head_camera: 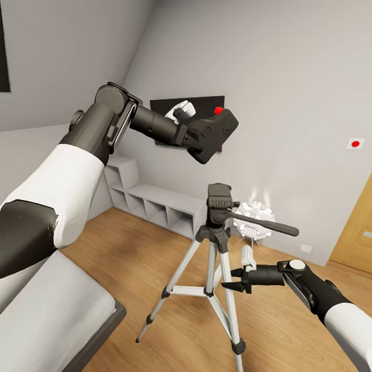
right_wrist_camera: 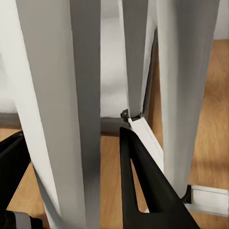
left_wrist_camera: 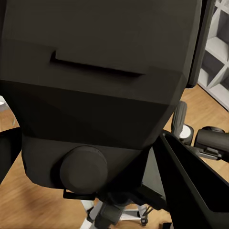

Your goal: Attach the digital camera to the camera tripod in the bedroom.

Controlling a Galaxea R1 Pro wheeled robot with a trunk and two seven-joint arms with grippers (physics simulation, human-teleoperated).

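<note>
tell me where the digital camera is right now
In the head view the digital camera is held up in the left gripper, above the camera tripod.

We are finding no readable text, brand, number or label anywhere in these views. The digital camera (head_camera: 215,131) is showing only a plain red dot on top, with no lettering. Well to the right of the camera tripod (head_camera: 217,244), a small white wall plate (head_camera: 355,143) is carrying another red dot, also without writing. The tripod's legs are looking blank in the right wrist view too.
</note>
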